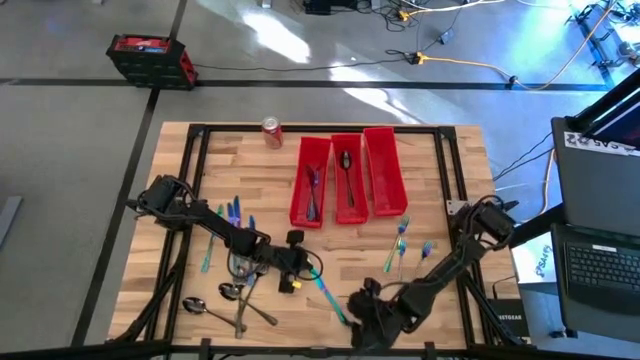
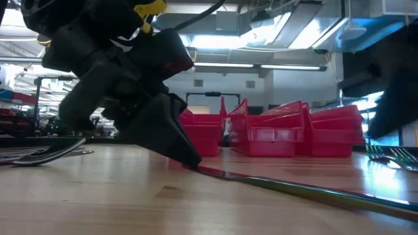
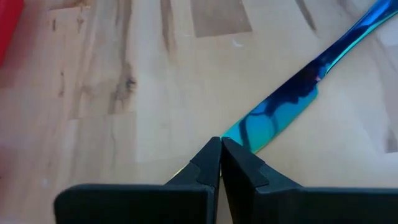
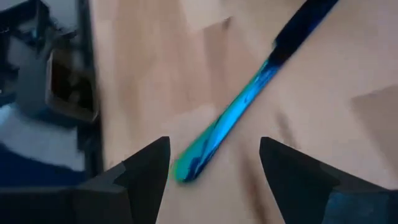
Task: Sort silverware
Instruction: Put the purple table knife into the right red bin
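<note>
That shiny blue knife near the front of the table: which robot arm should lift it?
Left. The left gripper is already pinched shut on the knife's end, while the right gripper hangs open around its other tip.

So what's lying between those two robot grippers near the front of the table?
One iridescent teal-blue knife on bare wood, seen from above, spanning left gripper to right gripper.

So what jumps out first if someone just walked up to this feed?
Both grippers meet at one blue-green knife near the table's front edge: the left gripper pinched shut on one end, the right gripper open around the other. Behind stand three red bins, two already holding cutlery.
</note>
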Controlling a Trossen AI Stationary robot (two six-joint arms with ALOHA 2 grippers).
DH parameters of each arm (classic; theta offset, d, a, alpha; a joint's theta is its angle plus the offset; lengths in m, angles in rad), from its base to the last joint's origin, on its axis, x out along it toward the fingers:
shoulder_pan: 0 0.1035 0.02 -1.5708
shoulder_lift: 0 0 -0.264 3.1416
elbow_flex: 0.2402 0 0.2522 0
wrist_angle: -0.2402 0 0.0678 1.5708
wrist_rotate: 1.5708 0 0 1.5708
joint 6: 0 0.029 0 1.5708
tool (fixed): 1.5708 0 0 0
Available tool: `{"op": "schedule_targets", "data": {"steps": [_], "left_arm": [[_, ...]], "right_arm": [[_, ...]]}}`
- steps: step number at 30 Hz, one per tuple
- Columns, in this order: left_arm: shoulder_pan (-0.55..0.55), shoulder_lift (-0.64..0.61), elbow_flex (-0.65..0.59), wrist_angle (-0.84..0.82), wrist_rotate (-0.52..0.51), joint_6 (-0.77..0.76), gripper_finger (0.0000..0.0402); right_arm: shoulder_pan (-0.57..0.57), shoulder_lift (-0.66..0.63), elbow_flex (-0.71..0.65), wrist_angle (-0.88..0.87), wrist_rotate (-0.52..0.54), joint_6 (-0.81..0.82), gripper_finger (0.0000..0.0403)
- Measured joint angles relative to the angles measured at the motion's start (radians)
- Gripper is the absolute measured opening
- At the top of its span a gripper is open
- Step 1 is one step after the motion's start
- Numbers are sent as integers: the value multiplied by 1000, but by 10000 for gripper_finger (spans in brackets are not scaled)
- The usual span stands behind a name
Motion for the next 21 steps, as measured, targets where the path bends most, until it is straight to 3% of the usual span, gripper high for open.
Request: {"op": "schedule_targets", "data": {"steps": [9,21], "left_arm": [[-8,1,-1,0,-3,-45,0],[12,2,-1,0,-16,-189,0]], "right_arm": [[105,41,0,42,77,51,234],[78,108,2,53,122,31,234]]}}
